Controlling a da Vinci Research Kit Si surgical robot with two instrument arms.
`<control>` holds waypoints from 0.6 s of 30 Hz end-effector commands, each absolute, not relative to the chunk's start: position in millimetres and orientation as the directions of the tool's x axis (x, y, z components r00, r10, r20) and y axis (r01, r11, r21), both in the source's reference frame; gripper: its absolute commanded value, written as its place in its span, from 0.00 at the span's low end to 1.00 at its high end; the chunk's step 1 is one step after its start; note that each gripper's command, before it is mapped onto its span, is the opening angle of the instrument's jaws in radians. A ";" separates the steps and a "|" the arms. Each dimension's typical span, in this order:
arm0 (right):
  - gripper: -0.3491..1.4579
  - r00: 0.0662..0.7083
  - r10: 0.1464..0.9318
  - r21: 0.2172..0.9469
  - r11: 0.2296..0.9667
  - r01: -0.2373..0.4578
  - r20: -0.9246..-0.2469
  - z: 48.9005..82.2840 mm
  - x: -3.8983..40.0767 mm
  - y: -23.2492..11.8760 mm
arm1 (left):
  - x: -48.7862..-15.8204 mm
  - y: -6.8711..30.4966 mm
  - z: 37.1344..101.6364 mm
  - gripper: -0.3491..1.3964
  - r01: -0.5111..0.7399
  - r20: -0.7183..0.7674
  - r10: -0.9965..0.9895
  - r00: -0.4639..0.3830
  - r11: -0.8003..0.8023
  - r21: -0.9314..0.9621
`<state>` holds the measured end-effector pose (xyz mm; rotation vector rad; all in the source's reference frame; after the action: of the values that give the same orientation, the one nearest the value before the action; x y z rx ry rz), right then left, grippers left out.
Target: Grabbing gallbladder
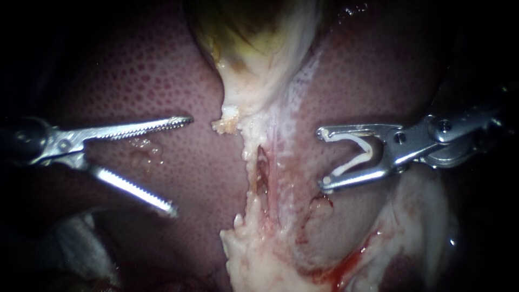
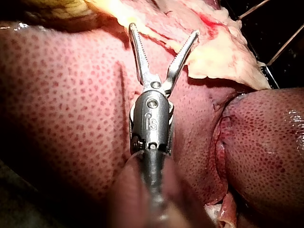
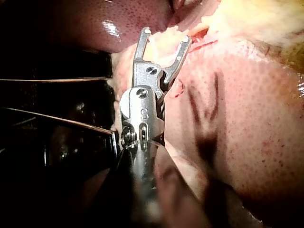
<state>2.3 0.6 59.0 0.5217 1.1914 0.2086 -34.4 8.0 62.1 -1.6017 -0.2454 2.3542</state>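
The yellow-green gallbladder (image 1: 254, 43) hangs at the top centre, narrowing into a pale tissue strip (image 1: 270, 157) that runs down between the liver (image 1: 135, 70) lobes. My left instrument (image 1: 181, 165) has its serrated jaws wide open over the liver, left of the strip and apart from it. In the left wrist view the left instrument (image 2: 164, 29) points at pale tissue (image 2: 213, 57) ahead, its jaws spread with nothing between them. My right instrument (image 1: 323, 159) sits right of the strip, and a white V-shaped clip (image 1: 357, 157) lies between its spread jaws. The right instrument (image 3: 166, 35) hovers over pale tissue.
A small slit (image 1: 262, 170) opens in the pale strip. Blood (image 1: 346, 265) pools at the lower right near fatty tissue (image 1: 259, 259). A second liver lobe (image 2: 266, 142) bulges beside the left shaft. Thin wires (image 3: 57, 118) cross the dark space beside the right instrument.
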 end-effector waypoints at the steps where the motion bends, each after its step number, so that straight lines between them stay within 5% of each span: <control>1: 0.53 0.368 0.422 0.491 0.864 0.115 -0.829 59.0 2.3 0.6 | -34.4 8.0 62.1 0.75 -0.135 -0.881 0.325 -0.344 -0.946 -0.296; 18: 0.53 0.369 0.422 0.491 0.864 0.114 -0.828 59.1 2.4 0.6 | -36.9 11.7 65.4 0.69 -0.302 -0.820 0.464 -0.335 -0.877 -0.373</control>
<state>2.3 0.6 59.1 0.5208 1.1911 0.2094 -37.1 12.0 65.8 -1.4383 -0.2095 2.2211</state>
